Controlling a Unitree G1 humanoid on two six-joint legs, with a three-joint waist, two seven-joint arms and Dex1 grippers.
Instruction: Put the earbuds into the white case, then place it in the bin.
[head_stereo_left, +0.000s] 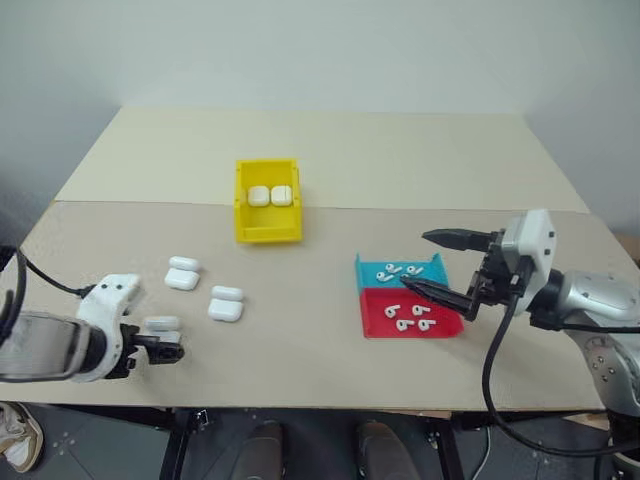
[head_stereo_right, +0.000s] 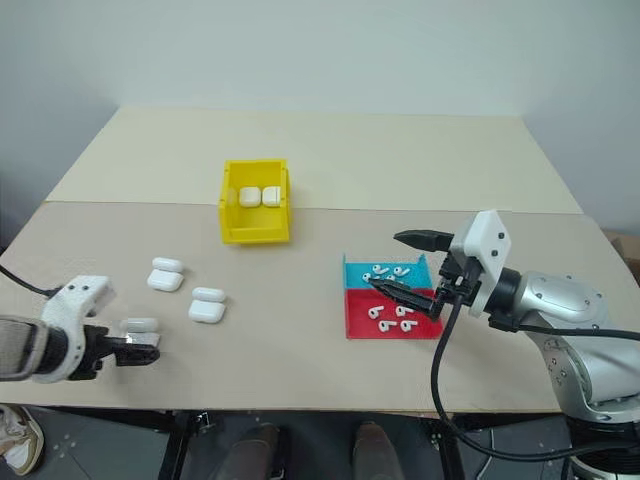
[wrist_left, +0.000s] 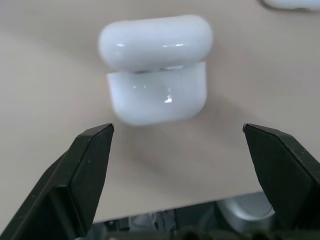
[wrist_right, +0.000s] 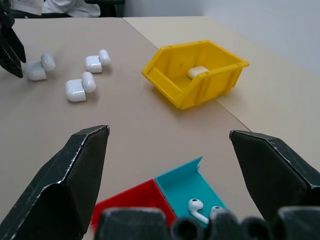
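Note:
Several white earbuds (head_stereo_left: 410, 312) lie in a shallow teal-and-red tray (head_stereo_left: 447, 326) on the right of the table. My right gripper (head_stereo_left: 417, 261) hovers open just over the tray's far side, fingers level and pointing left. Three white cases lie at the front left with lids swung back. The nearest white case (wrist_left: 155, 75) sits just ahead of my open left gripper (head_stereo_left: 166, 343), which points down beside the table's front edge and touches nothing. The yellow bin (head_stereo_left: 268, 232) stands at mid-table with two closed cases (head_stereo_left: 270, 196) inside.
Two more open cases (head_stereo_left: 183, 273) (head_stereo_left: 226, 304) lie between the left gripper and the bin. The table's front edge (head_stereo_left: 300, 405) runs right below the left gripper. A seam crosses the tabletop beneath the bin.

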